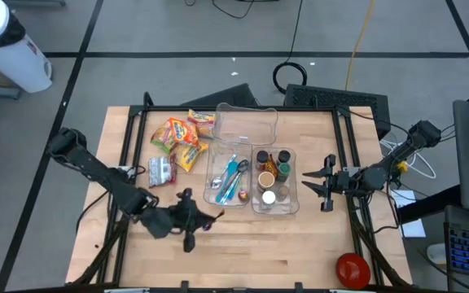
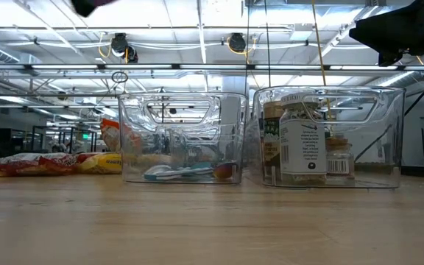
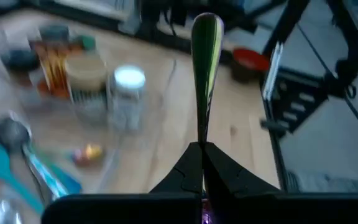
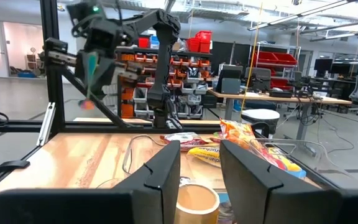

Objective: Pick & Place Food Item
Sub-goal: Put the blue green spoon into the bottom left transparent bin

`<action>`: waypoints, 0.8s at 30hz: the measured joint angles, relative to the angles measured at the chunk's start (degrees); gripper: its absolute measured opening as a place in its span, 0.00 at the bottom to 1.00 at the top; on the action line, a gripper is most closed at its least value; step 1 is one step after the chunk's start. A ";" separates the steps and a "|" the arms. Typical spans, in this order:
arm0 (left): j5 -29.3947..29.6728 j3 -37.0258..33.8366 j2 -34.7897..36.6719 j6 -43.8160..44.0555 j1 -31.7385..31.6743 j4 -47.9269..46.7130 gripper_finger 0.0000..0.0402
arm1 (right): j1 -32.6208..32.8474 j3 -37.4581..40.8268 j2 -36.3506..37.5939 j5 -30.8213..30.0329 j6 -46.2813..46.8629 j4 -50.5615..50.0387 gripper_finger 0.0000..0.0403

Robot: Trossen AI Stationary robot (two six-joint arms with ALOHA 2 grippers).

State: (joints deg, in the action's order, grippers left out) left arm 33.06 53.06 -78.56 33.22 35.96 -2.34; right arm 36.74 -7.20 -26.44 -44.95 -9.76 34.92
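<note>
Closest to us, near the front edge of the table point(image 1: 251, 252), is the left gripper point(image 3: 202, 155). Its jaws are pinched tight on the thin neck of what looks like a shiny spoon point(image 3: 205, 50). The handle end sticks out in front. We think it holds the thin neck because that part is easy to pinch.

A little farther in, two clear bins sit side by side. The spoon bin point(image 1: 210, 191) holds blue and silver spoons. The jar bin point(image 1: 275, 212) holds small jars. Like things go together, so each one is easy to find.

The right gripper point(image 1: 309, 182) hangs just beside the jar bin, on its outer side. Its jaws are partly apart and hold nothing. A jar lid point(image 4: 197, 200) sits ahead of them, lower down. We think this arm is waiting.

Farther back and to the left lie the snack bags point(image 1: 179, 140). They are the food for this job. They rest flat on the table, and no gripper touches them, so the food is not picked up yet.

Farthest back stands an empty clear bin point(image 1: 247, 122), just beside the bags. We guess the food could go in there.
</note>
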 joint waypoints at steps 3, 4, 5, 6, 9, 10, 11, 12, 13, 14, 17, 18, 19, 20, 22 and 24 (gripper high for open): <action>0.04 0.00 -0.09 -4.22 -3.87 4.64 0.00 | 0.00 0.00 0.00 0.00 0.01 0.00 0.26; 0.18 0.00 -0.08 -4.95 -5.45 6.00 0.00 | 0.01 0.00 0.00 0.00 -0.04 0.00 0.26; 0.94 0.00 -0.07 -5.40 -6.98 6.82 0.00 | 0.01 0.00 0.00 -0.02 -0.09 0.00 0.26; 1.98 0.00 -0.07 -5.72 -8.46 7.14 0.00 | -0.01 0.00 0.02 0.00 -0.09 0.01 0.26; 6.56 0.00 -0.09 -5.70 -12.86 6.83 0.00 | -0.01 0.00 0.02 -0.01 -0.11 0.02 0.26; 7.55 0.00 -0.18 -5.43 -14.27 6.88 0.00 | 0.00 0.00 0.01 -0.01 -0.11 0.00 0.26; 7.91 0.03 -0.58 -4.61 -15.78 7.12 0.00 | 0.00 0.00 0.01 0.00 -0.09 0.00 0.26; 7.94 0.07 -1.04 -3.78 -17.22 7.20 0.00 | 0.01 0.00 0.01 -0.01 -0.11 0.01 0.26; 7.94 0.07 -1.60 -3.21 -18.46 6.91 0.00 | 0.00 0.00 0.00 -0.02 -0.11 0.00 0.26; 7.94 0.07 -2.49 -2.65 -19.70 6.83 0.00 | 0.01 0.00 0.02 -0.02 -0.11 0.00 0.26; 7.56 0.05 -5.06 -1.26 -23.11 6.69 0.00 | -0.01 0.00 0.01 -0.02 -0.13 0.00 0.26; 7.07 0.04 -5.84 -0.82 -24.26 6.76 0.00 | -0.01 0.00 0.02 -0.02 -0.13 0.00 0.26; 5.92 0.04 -6.51 -0.03 -25.53 6.81 0.00 | 0.00 0.00 0.01 -0.02 -0.13 0.00 0.26; 4.14 0.04 -7.07 0.85 -26.95 6.80 0.00 | 0.01 0.00 0.00 -0.02 -0.12 0.00 0.26; -0.66 0.04 -7.62 2.71 -29.78 6.06 0.00 | 0.01 0.00 0.02 -0.02 -0.12 0.00 0.26; -3.98 0.07 -7.72 4.70 -32.20 4.12 0.00 | 0.01 0.00 0.00 -0.02 -0.13 0.00 0.26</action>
State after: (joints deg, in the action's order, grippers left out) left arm 29.07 53.12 -86.28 37.92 3.77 1.77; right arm 36.75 -7.20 -26.43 -44.97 -9.89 34.92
